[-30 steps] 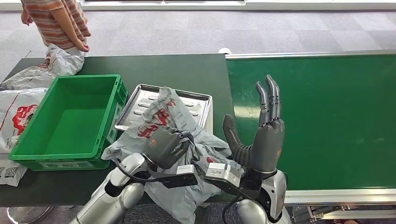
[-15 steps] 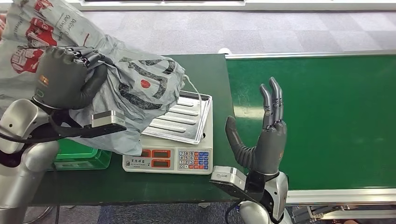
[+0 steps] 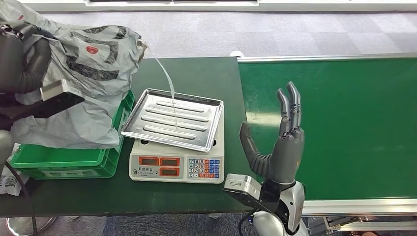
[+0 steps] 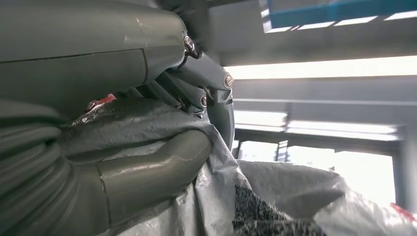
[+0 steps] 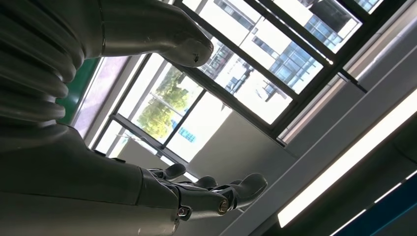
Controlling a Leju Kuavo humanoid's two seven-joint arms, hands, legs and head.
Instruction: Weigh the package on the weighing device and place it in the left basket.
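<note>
Spanning dark green table (image 3: 196, 73): steel-trayed scale (image 3: 177, 142).

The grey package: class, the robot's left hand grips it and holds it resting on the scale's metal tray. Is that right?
Not quite. The left hand grips the grey package, but holds it above the green basket; the scale's metal tray is bare. The head view shows this.

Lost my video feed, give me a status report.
Left hand gripping grey package, held above green basket. Right hand open, raised, empty. Scale tray bare. Package blocking much of the basket from view.
</note>
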